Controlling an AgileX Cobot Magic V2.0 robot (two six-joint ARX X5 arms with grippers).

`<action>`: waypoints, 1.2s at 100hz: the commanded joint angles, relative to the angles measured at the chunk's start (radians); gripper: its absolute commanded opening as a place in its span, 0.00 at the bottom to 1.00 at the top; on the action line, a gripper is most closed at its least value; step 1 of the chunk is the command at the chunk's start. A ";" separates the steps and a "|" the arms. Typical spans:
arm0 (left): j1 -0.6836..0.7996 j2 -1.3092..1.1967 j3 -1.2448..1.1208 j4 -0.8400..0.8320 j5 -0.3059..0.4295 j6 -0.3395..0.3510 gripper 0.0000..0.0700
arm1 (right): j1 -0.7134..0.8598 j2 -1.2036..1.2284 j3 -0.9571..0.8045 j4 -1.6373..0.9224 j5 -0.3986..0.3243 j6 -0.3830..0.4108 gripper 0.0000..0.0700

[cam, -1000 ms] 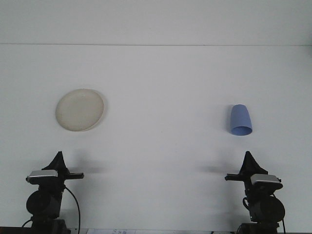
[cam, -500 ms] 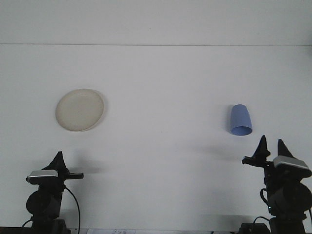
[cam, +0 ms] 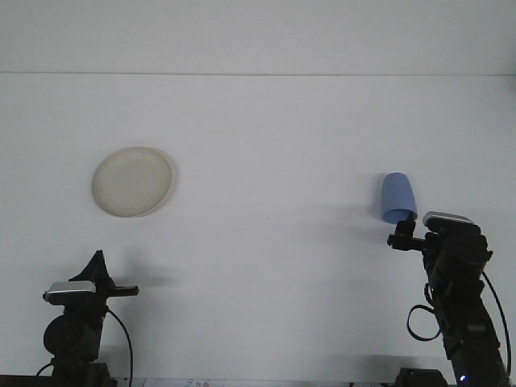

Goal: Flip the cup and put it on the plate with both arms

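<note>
**Right arm at the blue cup, left arm low near the front edge**

The round, cream-coloured shallow plate (cam: 132, 181) serves here as the landmark. It lies flat on the white tabletop (cam: 266, 145), in the left half of the scene, with nothing on it.

Nearer the camera than the plate and a little to its left sits the left gripper (cam: 98, 264), a black pointed tip above a grey-and-black wrist block on the left arm (cam: 74, 334). It is well apart from the plate and touches nothing. From this angle its fingers merge into one dark wedge, so I cannot tell whether the jaws are together or apart.

Far to the right of the plate, at about the same depth on the table, lies the light blue plastic cup (cam: 398, 199). It is on its side, its closed base pointing away and its wider rim facing the camera.

Just in front of the cup, on its near right side, is the right gripper (cam: 407, 228), carried by the black right arm (cam: 461, 298) that rises from the bottom right corner. The gripper's tip overlaps the cup's lower rim in the front view, and the fingers hide part of the rim there. Whether the jaws are apart, together or touching the cup cannot be told.
</note>
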 commanded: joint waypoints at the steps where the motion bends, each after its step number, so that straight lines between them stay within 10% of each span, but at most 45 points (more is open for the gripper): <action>1: 0.001 -0.002 -0.019 0.011 -0.002 -0.009 0.02 | -0.013 0.047 -0.009 0.016 -0.019 -0.042 0.82; 120: 0.001 -0.002 -0.019 0.011 -0.002 -0.009 0.02 | -0.127 0.733 -0.099 0.835 -0.156 -0.127 0.77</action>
